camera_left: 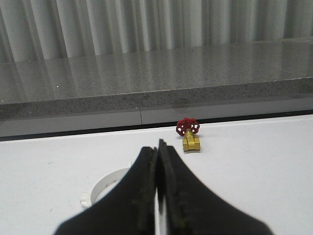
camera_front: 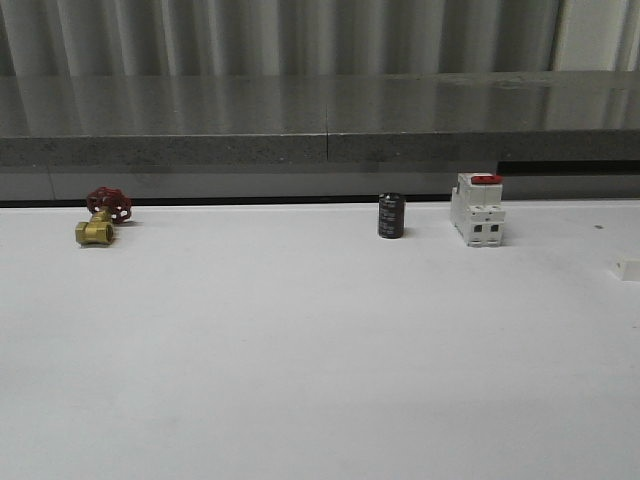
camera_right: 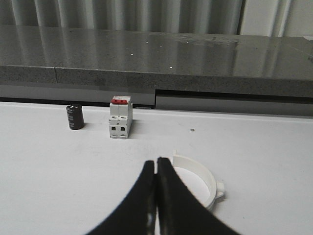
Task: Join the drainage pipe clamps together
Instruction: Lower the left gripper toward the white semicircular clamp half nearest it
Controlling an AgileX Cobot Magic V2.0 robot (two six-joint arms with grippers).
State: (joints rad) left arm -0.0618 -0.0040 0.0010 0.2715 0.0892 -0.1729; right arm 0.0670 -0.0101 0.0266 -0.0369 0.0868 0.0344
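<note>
One white drainage pipe clamp (camera_left: 105, 187) lies on the white table (camera_left: 254, 166), partly hidden behind my left gripper (camera_left: 157, 147), whose black fingers are pressed together with nothing between them. The other white clamp (camera_right: 203, 181) curves on the table just beside my right gripper (camera_right: 156, 162), its outer lug (camera_right: 221, 188) showing; that gripper is shut and empty too. A small white piece (camera_front: 628, 267) at the right edge of the front view may be part of a clamp.
A brass valve with a red handwheel (camera_front: 103, 214) stands at the back left of the table. A black cylinder (camera_front: 391, 215) and a white boxy switch with a red top (camera_front: 477, 208) stand at the back right. A grey stone ledge (camera_front: 320, 115) runs behind the table.
</note>
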